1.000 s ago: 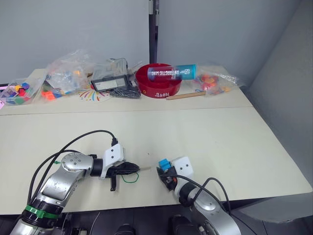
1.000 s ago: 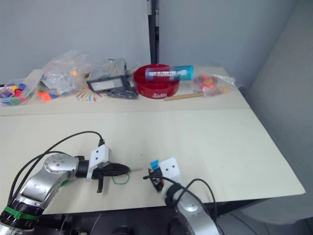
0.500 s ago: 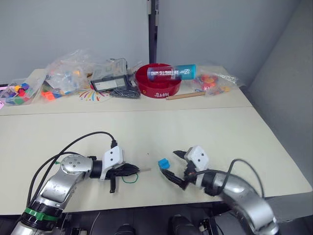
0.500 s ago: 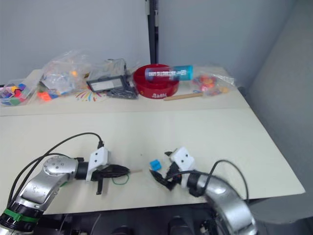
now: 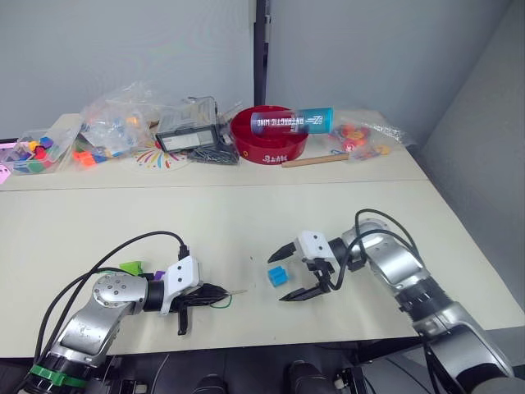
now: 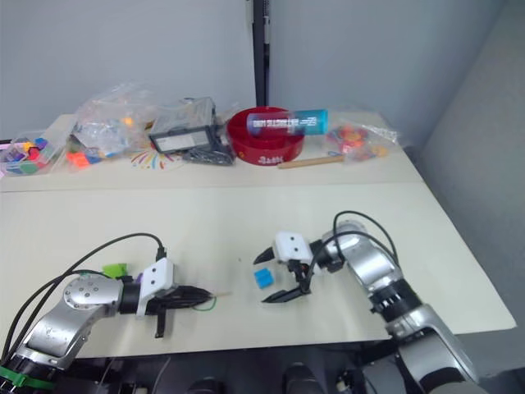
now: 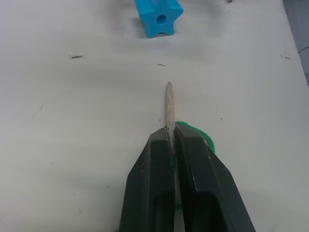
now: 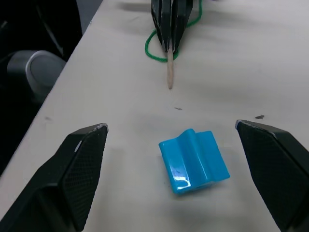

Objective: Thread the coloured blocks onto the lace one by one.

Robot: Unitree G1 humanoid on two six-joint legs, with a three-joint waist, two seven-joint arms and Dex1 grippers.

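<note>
- Blue block [image 5: 278,276] freshly set down on bench [image 5: 246,222]; right gripper [image 5: 292,272] now spread wide, empty.
- Left gripper [image 5: 215,291] clamped on lace [image 7: 169,104], apparently aimed for threading.

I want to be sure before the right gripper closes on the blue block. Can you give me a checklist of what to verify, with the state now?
1. Right gripper open wide enough: ok, the fingers stand on both sides of the blue block.
2. Block sits between the fingers: ok; it lies on the table, touching neither.
3. Left gripper holds the lace: ok, shut on its pale stiff tip.
4. Tip points toward the block: ok, with a gap between them.
5. Block's hole faces the tip: ok in the left wrist view.
6. Hole clear all the way through: cannot tell.
</note>
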